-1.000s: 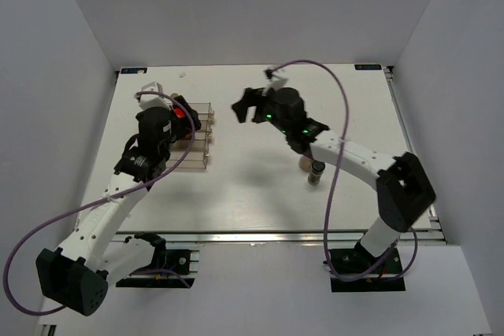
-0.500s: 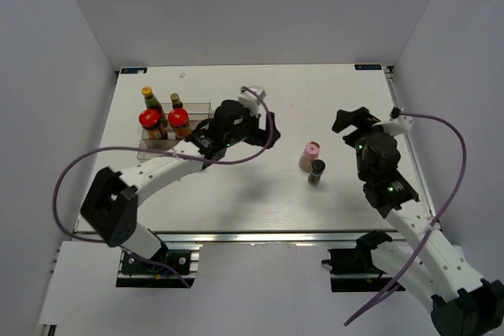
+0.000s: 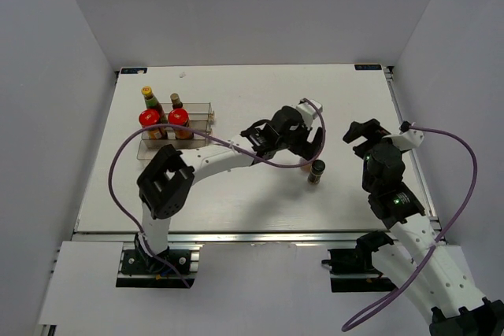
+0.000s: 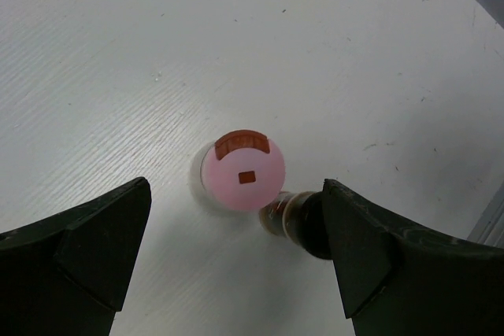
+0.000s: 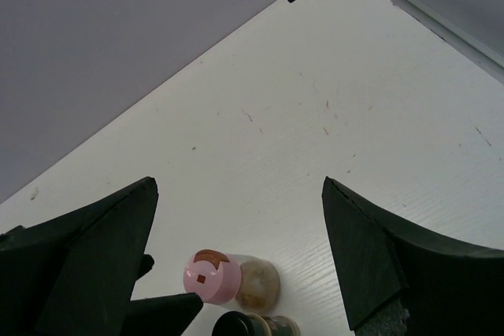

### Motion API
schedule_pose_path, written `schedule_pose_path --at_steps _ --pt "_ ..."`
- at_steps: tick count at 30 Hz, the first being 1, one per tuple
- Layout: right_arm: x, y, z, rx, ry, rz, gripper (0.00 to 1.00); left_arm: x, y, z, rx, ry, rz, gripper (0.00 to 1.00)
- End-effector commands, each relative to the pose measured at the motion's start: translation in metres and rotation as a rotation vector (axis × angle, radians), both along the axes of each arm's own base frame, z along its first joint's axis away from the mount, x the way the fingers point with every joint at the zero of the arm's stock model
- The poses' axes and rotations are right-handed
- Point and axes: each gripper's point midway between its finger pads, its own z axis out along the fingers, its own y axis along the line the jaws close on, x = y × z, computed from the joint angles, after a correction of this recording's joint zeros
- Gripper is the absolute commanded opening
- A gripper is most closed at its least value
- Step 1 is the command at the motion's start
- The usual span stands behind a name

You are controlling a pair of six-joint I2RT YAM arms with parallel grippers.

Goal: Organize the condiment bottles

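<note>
The pink-capped bottle (image 4: pixel 242 180) stands upright mid-table, touching or nearly touching the dark-capped bottle (image 4: pixel 295 222). My left gripper (image 4: pixel 236 261) hangs open above the pink-capped bottle, apart from it. In the top view the left gripper (image 3: pixel 305 138) hides most of that bottle, and the dark-capped bottle (image 3: pixel 316 171) shows just below it. My right gripper (image 3: pixel 364 131) is open and empty to the right; its wrist view shows the pink-capped bottle (image 5: pixel 213 277) and the dark cap (image 5: pixel 244 326). Two red-lidded jars (image 3: pixel 150 120) (image 3: pixel 179 116), the yellow-capped bottle (image 3: pixel 147 94) and the slim bottle (image 3: pixel 176 101) stand at the rack.
The clear tiered rack (image 3: pixel 198 114) stands at the left of the white table (image 3: pixel 260 194). The left arm stretches from the near left across the table's middle. Grey walls close in the far side and both flanks.
My left gripper has moved right from beside the rack to above the pink-capped bottle, now covering it in the top view. My right gripper has moved well to the right.
</note>
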Motion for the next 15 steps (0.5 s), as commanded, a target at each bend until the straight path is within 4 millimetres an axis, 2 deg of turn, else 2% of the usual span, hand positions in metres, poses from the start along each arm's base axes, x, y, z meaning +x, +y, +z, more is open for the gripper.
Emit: schedule_pose_path --at_steps 1,2,4,7,8,15 --pt "-0.002 -0.009 0.003 0.001 -0.021 -0.040 0.89 0.007 -0.012 0.009 0.024 -0.053 0.061 0.98" --pt "-0.003 -0.009 0.002 0.000 -0.020 -0.039 0.90 0.010 -0.016 0.013 0.022 -0.065 0.075 0.98" --pt "-0.003 -0.008 0.002 -0.007 -0.018 -0.030 0.89 0.012 -0.020 -0.002 0.058 -0.062 0.091 0.98" --pt "-0.004 -0.008 0.001 -0.013 -0.013 -0.028 0.89 0.015 -0.026 -0.006 0.084 -0.065 0.106 0.98" --pt "-0.004 -0.009 -0.002 -0.018 -0.006 -0.029 0.89 0.017 -0.026 -0.014 0.106 -0.064 0.123 0.98" --pt "-0.007 -0.014 -0.001 -0.021 -0.016 -0.047 0.89 0.021 -0.029 -0.017 0.129 -0.074 0.157 0.96"
